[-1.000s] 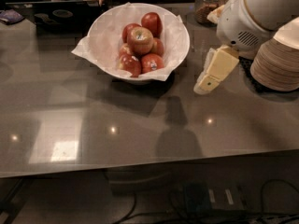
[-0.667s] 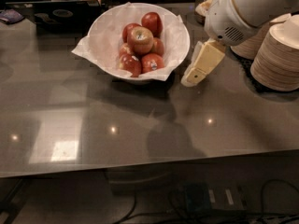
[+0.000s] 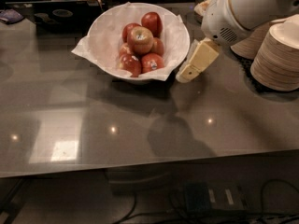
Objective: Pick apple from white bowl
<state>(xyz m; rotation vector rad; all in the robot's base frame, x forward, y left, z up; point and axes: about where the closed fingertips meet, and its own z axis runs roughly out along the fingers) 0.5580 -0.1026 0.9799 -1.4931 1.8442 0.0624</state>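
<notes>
- Clearly the approach step is in hand: the gripper (image 3: 189, 72) hangs just outside the right rim of the white bowl (image 3: 103, 29), well above the table (image 3: 140, 125), and holds nothing.
- Whether the gripper is spread or pressed together I cannot tell from this view; only a cream-yellow, wedge-shaped piece shows below the arm's rounded white housing (image 3: 238, 13).
- The apple (image 3: 140, 39) sits on top of the pile near the middle of the bowl, stem side up, untouched and well apart from the gripper.
- As I judge it, the next move calls for lifting over the rim, travelling left across the bowl, and coming down from above onto the topmost fruit, since its neighbours crowd its sides.
- The apple is round and smooth, red at the flanks with a pale tan, streaked crown; its glossy skin looks slippery, so a centred hold across its widest part seems wise.
- The darker apples (image 3: 152, 22) around it are equally shiny and round, and they may roll if nudged.
- The bowl is wide, round and matte white, lined with crinkled white paper (image 3: 83, 52) that pokes past the rim in stiff folds; a low pass could snag it.
- The table is a grey, polished surface showing light reflections.
- Stacks of pale plates (image 3: 278, 55) stand to the right, behind the arm.
</notes>
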